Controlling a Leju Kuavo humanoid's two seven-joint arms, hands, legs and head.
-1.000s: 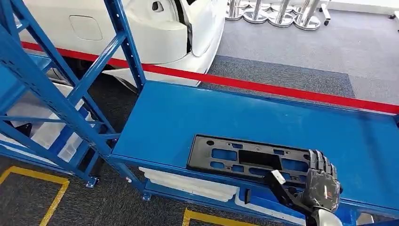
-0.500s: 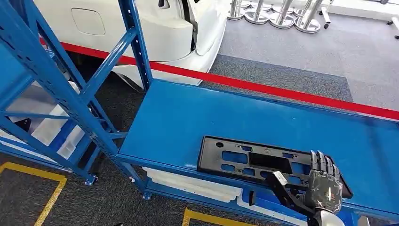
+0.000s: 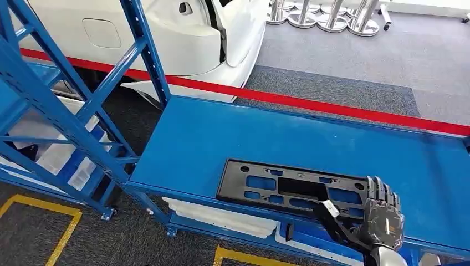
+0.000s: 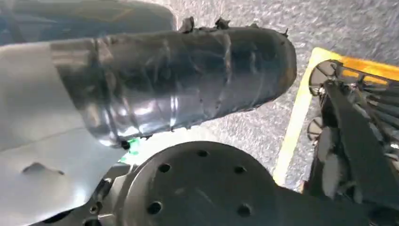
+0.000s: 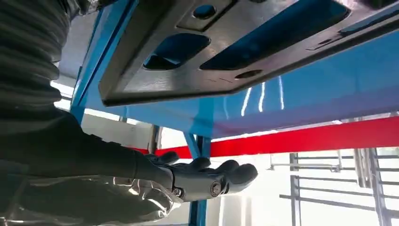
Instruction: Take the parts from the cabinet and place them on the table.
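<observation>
1. The blue table carries the part near its front edge.
2. The black plastic frame lies flat there, its right end under the hand.
3. The right hand is open above that end, fingers straight and clear of it.

Part on table, rack left, car behind
</observation>
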